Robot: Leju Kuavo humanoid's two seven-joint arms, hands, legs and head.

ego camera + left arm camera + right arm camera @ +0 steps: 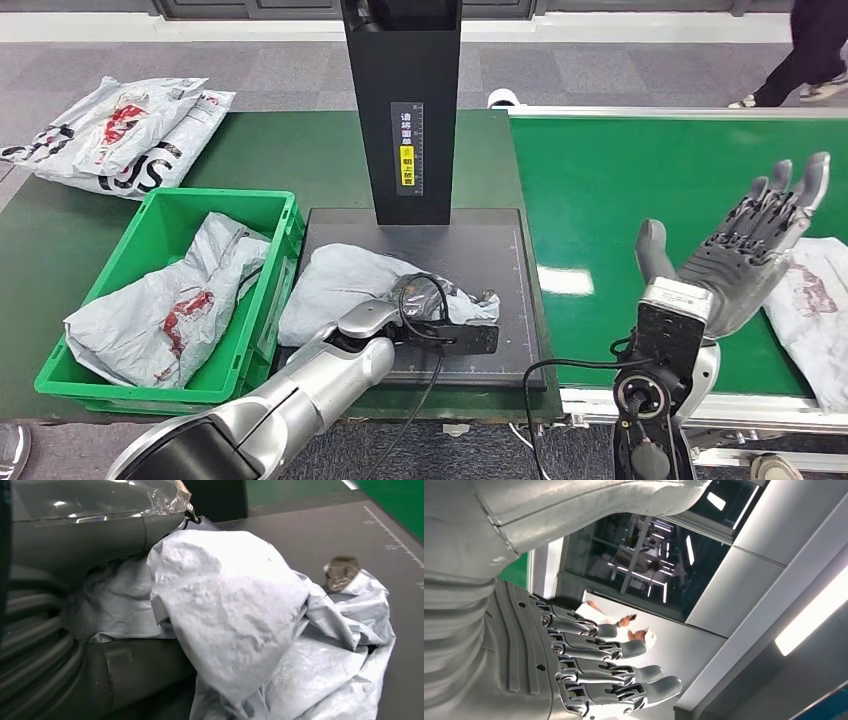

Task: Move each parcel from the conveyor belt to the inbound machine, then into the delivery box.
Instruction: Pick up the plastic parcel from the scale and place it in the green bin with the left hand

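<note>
A crumpled grey parcel lies on the black plate of the inbound machine. My left hand reaches in under its near edge. In the left wrist view the thick thumb and the fingers of my left hand close around a fold of the grey parcel, so the hand grips it. My right hand is raised over the green conveyor belt with fingers apart and holds nothing; the right wrist view shows the right hand the same way. Another parcel lies on the belt just right of it.
A green delivery box stands left of the machine with a parcel inside. More parcels lie on the table at the back left. The machine's black column rises behind the plate. A person walks at the far right.
</note>
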